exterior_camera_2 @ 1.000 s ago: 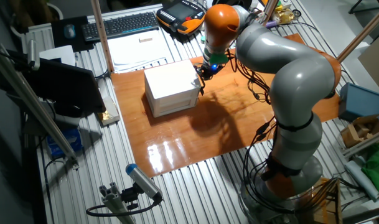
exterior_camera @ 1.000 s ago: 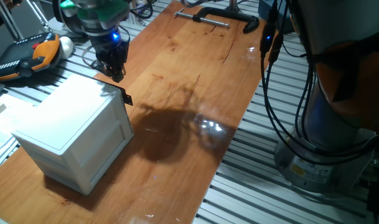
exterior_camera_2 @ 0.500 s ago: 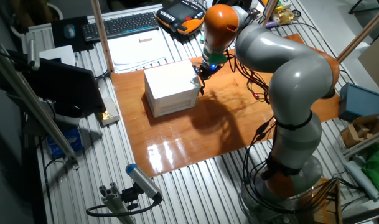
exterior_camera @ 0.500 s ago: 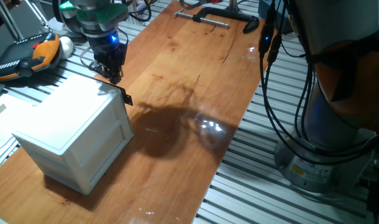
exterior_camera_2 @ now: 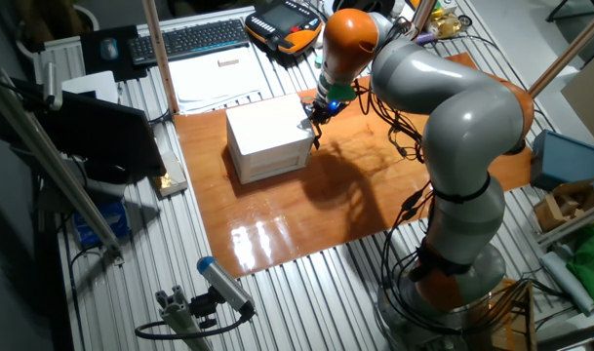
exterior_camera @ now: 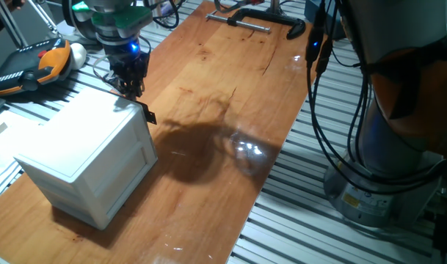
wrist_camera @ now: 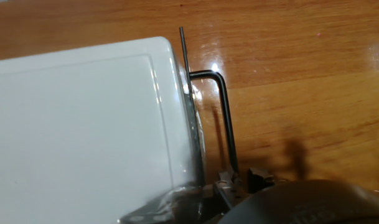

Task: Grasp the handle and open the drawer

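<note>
The tool (exterior_camera: 130,86) hovers above the cabinet's back corner, its fingers slightly open; the drawer (exterior_camera: 129,166) sits closed, its black handle (exterior_camera: 150,116) ungrasped. Reaching is underway; next comes lowering onto that tab.

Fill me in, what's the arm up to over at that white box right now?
The KUKA arm's gripper hangs above the top corner of the white cabinet, close to the small black handle sticking out from the drawer front. The drawer looks shut, flush with the cabinet. The jaws are slightly open, and nothing looks grasped yet.
</note>
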### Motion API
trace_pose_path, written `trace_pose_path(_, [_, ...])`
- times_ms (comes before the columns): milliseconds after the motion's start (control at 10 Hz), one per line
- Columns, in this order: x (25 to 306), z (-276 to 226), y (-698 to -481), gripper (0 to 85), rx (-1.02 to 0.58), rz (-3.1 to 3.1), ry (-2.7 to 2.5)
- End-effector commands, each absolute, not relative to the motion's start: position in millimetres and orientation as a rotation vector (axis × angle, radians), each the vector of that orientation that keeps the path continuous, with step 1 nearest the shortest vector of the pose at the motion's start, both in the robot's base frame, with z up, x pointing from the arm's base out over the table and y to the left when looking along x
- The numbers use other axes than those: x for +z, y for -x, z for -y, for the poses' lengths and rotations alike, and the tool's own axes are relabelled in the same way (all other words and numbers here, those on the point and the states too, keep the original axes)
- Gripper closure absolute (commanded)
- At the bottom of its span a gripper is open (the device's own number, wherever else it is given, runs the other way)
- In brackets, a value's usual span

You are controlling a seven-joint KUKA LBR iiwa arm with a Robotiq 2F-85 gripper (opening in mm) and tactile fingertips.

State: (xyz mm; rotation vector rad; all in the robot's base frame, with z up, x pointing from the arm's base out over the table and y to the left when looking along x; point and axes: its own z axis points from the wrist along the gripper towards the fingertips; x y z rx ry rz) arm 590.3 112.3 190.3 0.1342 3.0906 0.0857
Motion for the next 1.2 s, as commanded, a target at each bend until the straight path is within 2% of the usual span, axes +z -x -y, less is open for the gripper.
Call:
trace_pose_path(0, [189.6, -113.0, -591.5, 64.7, 0.089, -3.089, -0.134])
trace_pose_path(1100, [184.6, -113.1, -596.9, 64.7, 0.094, -3.079, -0.061])
